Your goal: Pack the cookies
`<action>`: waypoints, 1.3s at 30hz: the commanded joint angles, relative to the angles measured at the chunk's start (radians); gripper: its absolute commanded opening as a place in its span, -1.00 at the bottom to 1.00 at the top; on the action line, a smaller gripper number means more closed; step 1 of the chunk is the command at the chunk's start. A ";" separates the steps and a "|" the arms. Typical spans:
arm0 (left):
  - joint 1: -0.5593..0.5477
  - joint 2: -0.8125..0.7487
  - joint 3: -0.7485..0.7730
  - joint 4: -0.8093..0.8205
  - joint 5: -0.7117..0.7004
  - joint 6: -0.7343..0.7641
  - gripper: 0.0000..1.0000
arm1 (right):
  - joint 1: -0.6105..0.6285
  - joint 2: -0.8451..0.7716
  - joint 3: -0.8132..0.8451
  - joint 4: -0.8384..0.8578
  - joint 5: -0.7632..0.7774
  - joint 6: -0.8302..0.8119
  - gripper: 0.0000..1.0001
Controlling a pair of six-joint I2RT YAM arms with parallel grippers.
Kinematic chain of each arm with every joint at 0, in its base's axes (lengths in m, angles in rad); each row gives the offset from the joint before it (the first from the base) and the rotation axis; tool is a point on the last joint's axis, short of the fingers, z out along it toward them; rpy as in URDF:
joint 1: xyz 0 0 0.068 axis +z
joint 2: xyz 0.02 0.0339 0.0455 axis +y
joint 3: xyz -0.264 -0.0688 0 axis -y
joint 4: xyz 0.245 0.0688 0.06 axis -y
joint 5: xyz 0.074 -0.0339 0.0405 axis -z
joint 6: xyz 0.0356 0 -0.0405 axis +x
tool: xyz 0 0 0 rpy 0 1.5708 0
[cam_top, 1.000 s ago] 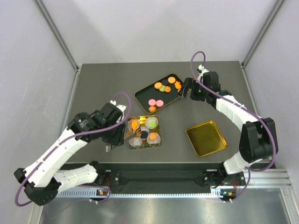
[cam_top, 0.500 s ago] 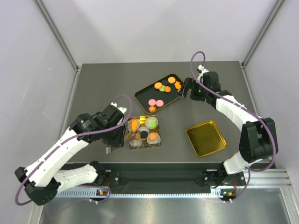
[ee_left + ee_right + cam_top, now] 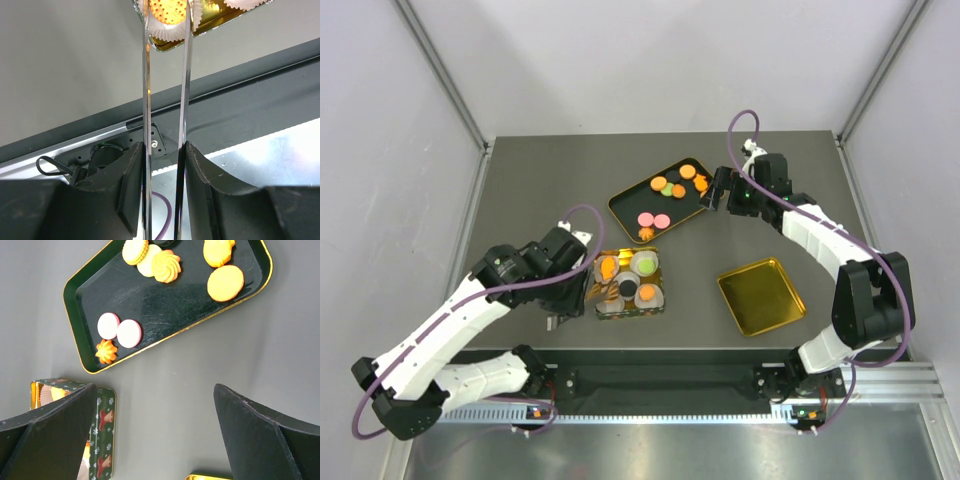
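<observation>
Several cookies, orange, pink and green, lie on a dark tray (image 3: 628,205), which also shows in the right wrist view (image 3: 165,305) with pink cookies (image 3: 120,330) and an orange one (image 3: 226,282). A tin (image 3: 661,283) with white paper cups holds an orange cookie (image 3: 608,266) and a green one (image 3: 645,265). My left gripper (image 3: 575,297) (image 3: 165,150) is shut on metal tongs (image 3: 146,90). The tongs' tips flank an orange cookie (image 3: 167,11) in a paper cup. My right gripper (image 3: 712,193) (image 3: 155,390) is open and empty beside the tray's right end.
A gold lid (image 3: 760,297) lies face up at the front right; its edge shows in the right wrist view (image 3: 207,477). The tin's patterned side (image 3: 102,440) is at that view's lower left. Grey walls close in the table's sides.
My left arm has shifted slightly toward the tin, with the tongs staying over its left cups. The right arm has not moved.
</observation>
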 commanded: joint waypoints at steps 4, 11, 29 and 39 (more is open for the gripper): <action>-0.015 0.002 0.002 -0.097 -0.024 -0.018 -0.31 | 0.015 0.006 0.059 0.021 0.008 -0.015 0.99; -0.029 0.011 0.004 -0.099 -0.037 -0.023 -0.31 | 0.015 0.006 0.059 0.021 0.008 -0.015 0.99; -0.041 0.023 0.004 -0.102 -0.051 -0.029 -0.24 | 0.015 0.006 0.057 0.020 0.009 -0.015 0.99; -0.047 0.031 -0.002 -0.102 -0.059 -0.034 -0.21 | 0.017 0.004 0.057 0.020 0.008 -0.017 1.00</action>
